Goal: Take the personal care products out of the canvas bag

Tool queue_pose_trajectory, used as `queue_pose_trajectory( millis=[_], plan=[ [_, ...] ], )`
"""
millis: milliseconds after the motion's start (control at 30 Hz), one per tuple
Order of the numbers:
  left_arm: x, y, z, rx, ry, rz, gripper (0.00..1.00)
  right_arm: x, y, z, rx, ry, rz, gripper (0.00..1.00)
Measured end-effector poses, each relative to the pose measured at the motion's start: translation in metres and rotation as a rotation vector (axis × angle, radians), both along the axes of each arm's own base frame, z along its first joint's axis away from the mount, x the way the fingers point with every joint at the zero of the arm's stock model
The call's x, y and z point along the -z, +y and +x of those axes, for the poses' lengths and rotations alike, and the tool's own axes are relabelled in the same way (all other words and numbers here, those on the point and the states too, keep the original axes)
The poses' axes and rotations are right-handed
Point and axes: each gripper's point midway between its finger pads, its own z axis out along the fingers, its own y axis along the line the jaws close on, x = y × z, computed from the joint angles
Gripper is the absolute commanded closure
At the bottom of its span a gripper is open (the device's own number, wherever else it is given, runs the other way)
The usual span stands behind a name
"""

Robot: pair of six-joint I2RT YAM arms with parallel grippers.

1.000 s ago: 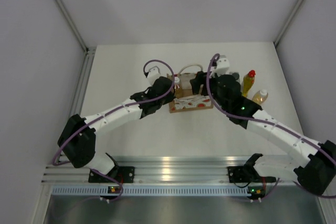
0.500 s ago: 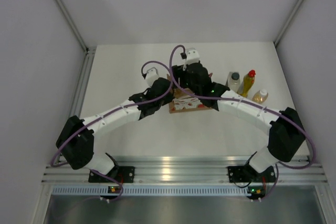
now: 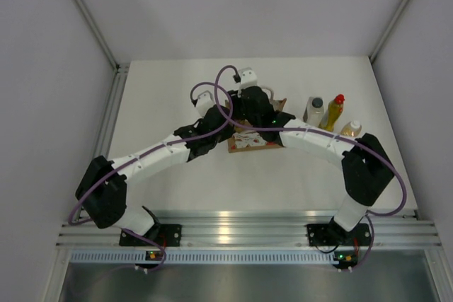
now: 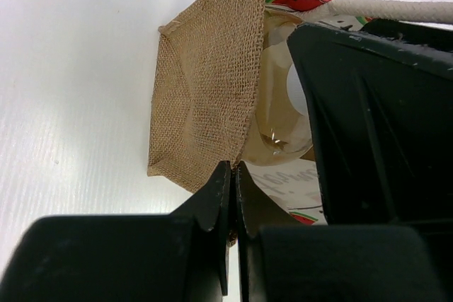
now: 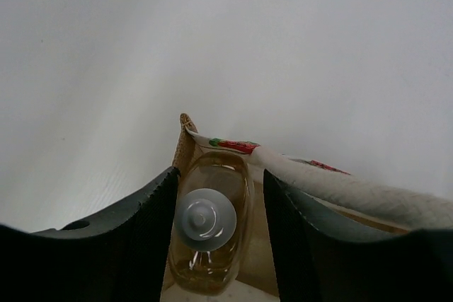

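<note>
Tan-brown woven canvas bag [image 4: 202, 97] sits on the white table [image 3: 177, 90]. At its three o'clock stand three products: a clear bottle with dark grey cap [image 3: 315, 109], a yellow bottle with red cap [image 3: 334, 112] and an amber bottle with white cap [image 3: 350, 130]. The last amber white-capped bottle [image 5: 209, 224] stands inside the bag. Left gripper [image 4: 232, 175], fingers pressed together, pinches the bag's rim. Right gripper [image 5: 221, 175] is spread astride that last bottle, seemingly not yet clamped. This looks like the final grasp. Next, it should close firmly, then lift straight up.
</note>
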Motion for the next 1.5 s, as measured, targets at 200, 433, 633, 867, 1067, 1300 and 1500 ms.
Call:
queue_pose_trajectory(
  millis=[200, 433, 633, 867, 1067, 1300, 1500],
  plan=[
    [0.0, 0.0, 0.0, 0.0, 0.0, 0.0, 1.0, 0.013, 0.001, 0.001, -0.001, -0.005, 0.001, 0.52],
    [-0.001, 0.0, 0.0, 0.0, -0.001, -0.001, 1.0, 0.016, 0.003, 0.004, -0.002, -0.034, 0.016, 0.82],
    [-0.001, 0.001, 0.0, -0.001, -0.001, -0.001, 1.0, 0.017, 0.003, 0.005, -0.004, -0.051, 0.022, 1.0],
    [-0.001, 0.0, 0.0, 0.001, 0.001, -0.003, 1.0, 0.015, 0.005, 0.001, -0.02, -0.066, -0.005, 1.0],
    [0.0, -0.001, 0.0, 0.006, 0.004, -0.006, 1.0, 0.015, 0.002, -0.007, -0.032, -0.058, -0.044, 1.0],
    [0.0, -0.002, -0.001, 0.012, 0.007, -0.009, 1.0, 0.006, -0.01, -0.015, -0.026, -0.044, -0.07, 1.0],
    [0.0, -0.002, -0.002, 0.012, 0.009, -0.013, 1.0, -0.007, -0.016, -0.02, -0.024, -0.047, -0.069, 1.0]
  ],
)
